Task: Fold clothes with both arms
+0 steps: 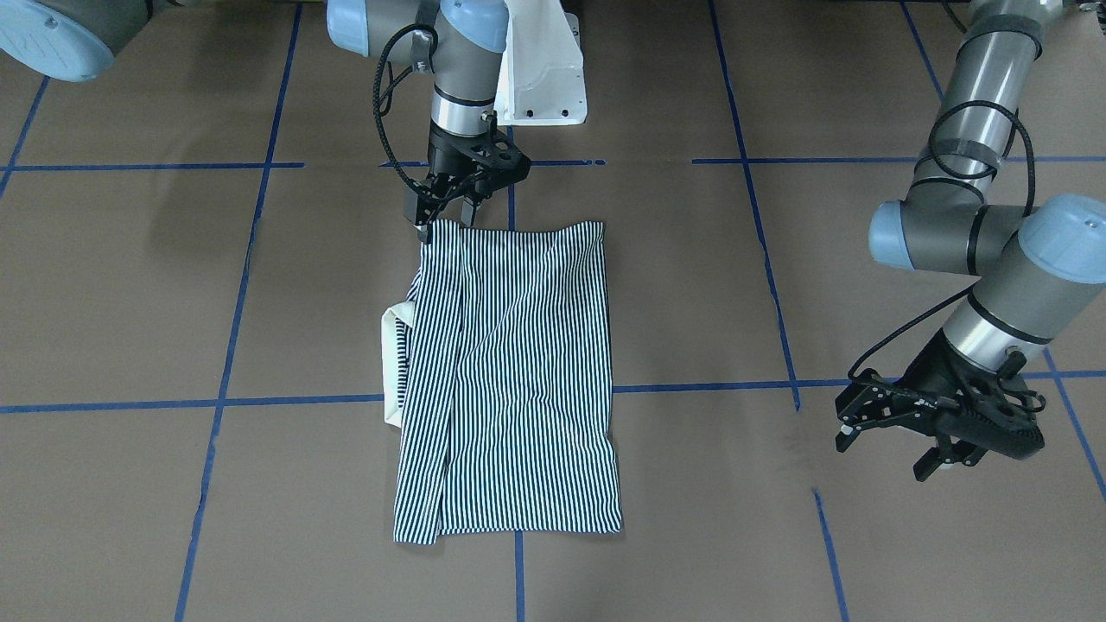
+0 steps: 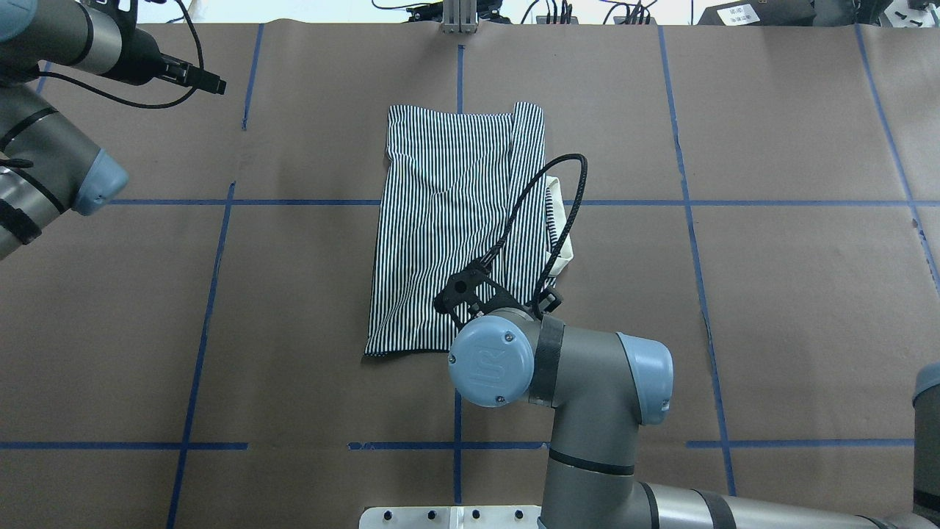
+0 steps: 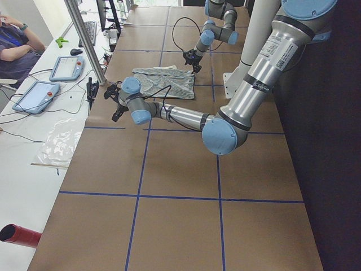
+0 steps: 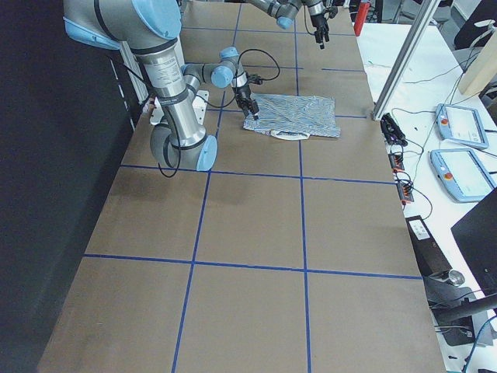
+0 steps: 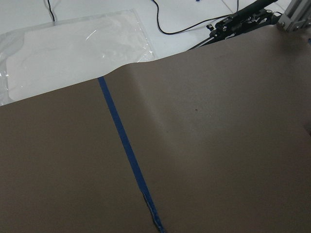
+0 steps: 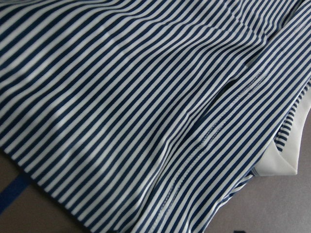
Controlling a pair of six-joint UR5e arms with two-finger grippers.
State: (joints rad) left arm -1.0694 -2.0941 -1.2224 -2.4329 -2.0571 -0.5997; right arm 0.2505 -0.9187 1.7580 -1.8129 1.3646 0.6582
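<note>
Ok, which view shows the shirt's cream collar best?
Exterior front-facing: the plain cream collar pokes out unobstructed from the folded navy-and-white striped polo shirt. Overhead, a black cable crosses it; right wrist view catches one corner; exterior right, a distant sliver.

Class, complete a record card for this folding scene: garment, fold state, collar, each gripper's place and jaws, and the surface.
Garment: navy-and-white thin-striped polo shirt
Fold state: folded lengthwise into a long rectangle, lying flat, lightly creased
Collar: plain cream collar pokes out on the robot's right side
Right arm: black two-finger right gripper, jaws apart, at the shirt corner nearest the robot
Left arm: black two-finger left gripper, open, over bare table, clear of the shirt
Surface: brown paper-covered table with blue tape lines
</note>
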